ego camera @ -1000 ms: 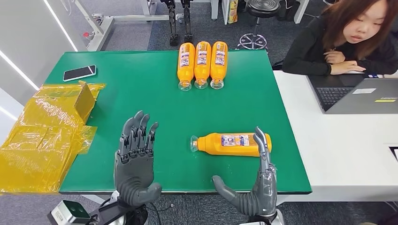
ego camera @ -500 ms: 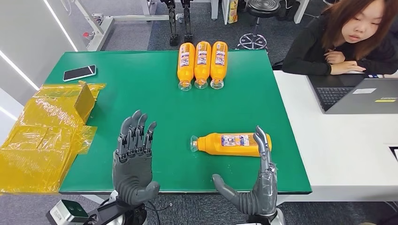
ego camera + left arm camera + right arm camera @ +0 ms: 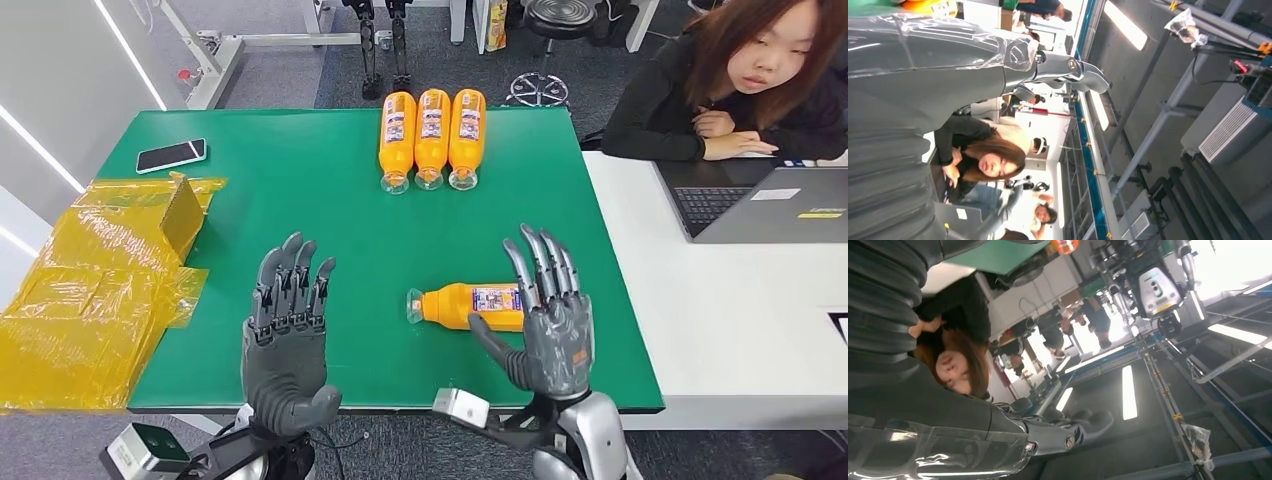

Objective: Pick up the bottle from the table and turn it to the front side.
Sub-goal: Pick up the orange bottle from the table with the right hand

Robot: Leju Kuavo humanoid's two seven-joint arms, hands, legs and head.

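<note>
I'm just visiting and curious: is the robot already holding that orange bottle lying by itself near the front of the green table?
No. The lone bottle lies flat on the table, with the right hand open above it, fingers spread.

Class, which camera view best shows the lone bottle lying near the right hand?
The head view: the lone bottle lies on its side, its base hidden behind the right hand. Both wrist views face away, giving no clear sight of it.

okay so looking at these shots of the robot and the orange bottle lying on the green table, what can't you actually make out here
- Base end of the lone bottle: head view, covered by the right hand.
- Whether that hand touches the bottle: head view cannot settle it.
- Label print on the lone bottle and the three bottles at the far edge: too small.
- Laptop: cut off by the right edge.
- Table: barely seen in both wrist views, which look up at the ceiling.
</note>
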